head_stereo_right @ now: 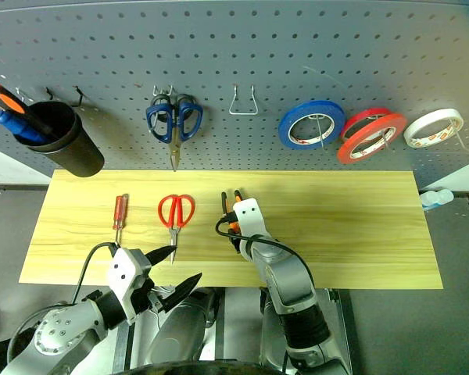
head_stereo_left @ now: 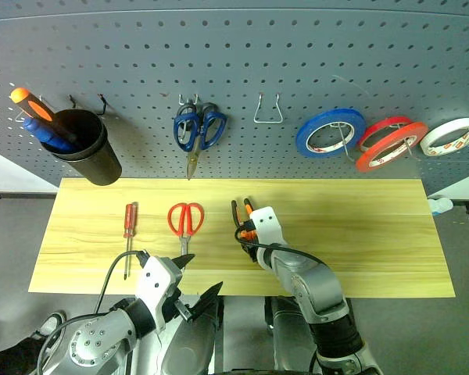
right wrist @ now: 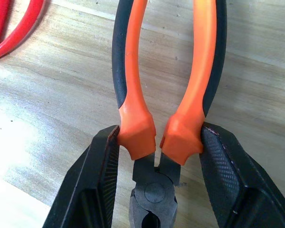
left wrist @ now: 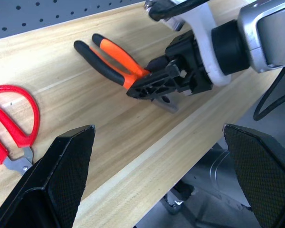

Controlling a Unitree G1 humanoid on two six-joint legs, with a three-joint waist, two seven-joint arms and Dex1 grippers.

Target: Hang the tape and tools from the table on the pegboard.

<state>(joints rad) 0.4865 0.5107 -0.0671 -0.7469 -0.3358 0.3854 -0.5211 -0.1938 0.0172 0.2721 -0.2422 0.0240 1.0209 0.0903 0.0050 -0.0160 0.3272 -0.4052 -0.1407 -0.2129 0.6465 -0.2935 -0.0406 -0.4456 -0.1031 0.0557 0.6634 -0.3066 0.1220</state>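
right gripper: black two-finger right gripper [right wrist: 156, 156] is clamped on the orange-and-black-handled steel pliers [head_stereo_left: 245, 219], one pad on each handle just above the pivot.
left gripper: black two-finger left gripper [left wrist: 159, 173] hangs spread wide and empty off the near table edge.
pliers position: they lie flat on the long light yellowish wooden table [head_stereo_left: 359, 234], mid-table, handles pointing at the board, steel head toward the robot. Looks not yet lifted, though I can't rule out a slight lift.
pliers handling: judgement – heavy for their size, rigid, head-weighted. Rubbery handle sleeves should give good friction. A grip near the pivot keeps the mass close to the fingers, so little swing. Handles may splay if the squeeze relaxes.
hang point: judgement – the empty wire hook [head_stereo_left: 267, 111] on the dark grey perforated pegboard [head_stereo_left: 234, 62] is the likely target; one handle over it, or straddling it.
other tools: red-handled steel scissors [head_stereo_left: 185, 221] and slim red-handled screwdriver [head_stereo_left: 129, 230] are on the table to the robot's left of the pliers, untouched.
tape: red ring-shaped tape roll [head_stereo_left: 390, 144] already hangs on the board between a blue roll [head_stereo_left: 330, 131] and a white roll [head_stereo_left: 450, 136].
risk: judgement – the head may tip down on lift and the handles may miss the hook.
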